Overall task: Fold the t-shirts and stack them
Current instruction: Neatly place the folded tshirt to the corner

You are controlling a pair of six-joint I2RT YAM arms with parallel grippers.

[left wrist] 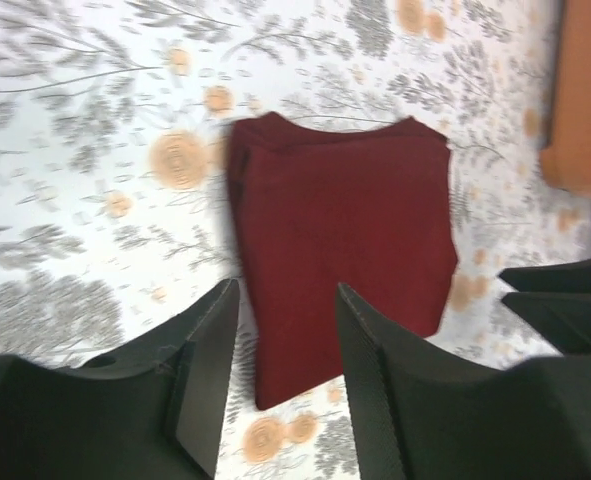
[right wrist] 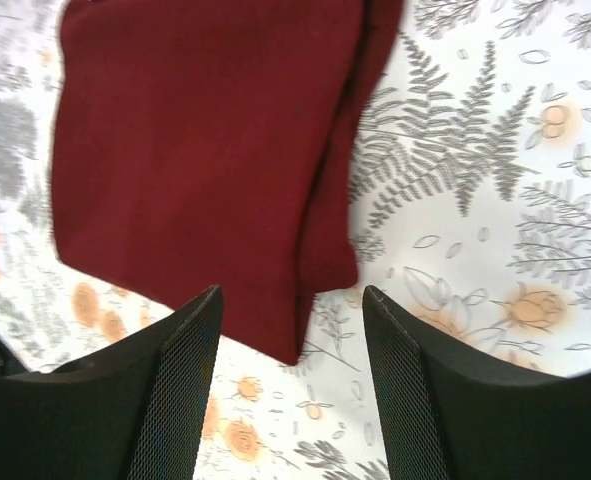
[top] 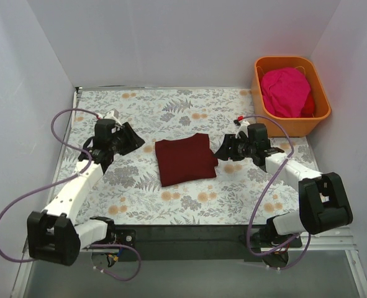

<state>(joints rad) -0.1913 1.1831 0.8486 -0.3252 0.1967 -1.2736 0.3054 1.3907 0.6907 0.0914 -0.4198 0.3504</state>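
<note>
a: where is the maroon t-shirt (top: 184, 159)?
b: folded into a rough square at the middle of the floral table (top: 171, 205), lying flat, touched by neither arm.
a: and the pink one?
b: the magenta-pink t-shirt (top: 285, 91) sits bunched in the orange plastic tub (top: 293, 123) at two o'clock, at the table's far right corner.
a: the left end effector (top: 126, 141)?
b: at nine o'clock of the maroon shirt, just beside it, fingers spread apart and empty.
a: the right end effector (top: 225, 149)?
b: at three o'clock, near the shirt's right edge, likewise released with nothing between its fingers; its wrist view shows the shirt's layered edge between them, farther off.
</note>
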